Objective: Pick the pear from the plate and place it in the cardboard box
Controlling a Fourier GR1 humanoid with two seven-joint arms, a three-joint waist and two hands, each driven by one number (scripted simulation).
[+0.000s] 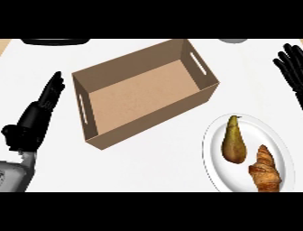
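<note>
Head view: one pear (233,144), one croissant (266,169).

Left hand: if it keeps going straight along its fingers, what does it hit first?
Probably nothing. The left hand points up and slightly right, its fingertips just left of the cardboard box. That line seems to pass the box's left corner; height over the counter is unclear.

On the tabletop (154,162), the cardboard box (144,90) sits left of and behind the plate (215,155), which carries the pear (233,142) with a croissant (266,170) just right of it.
</note>
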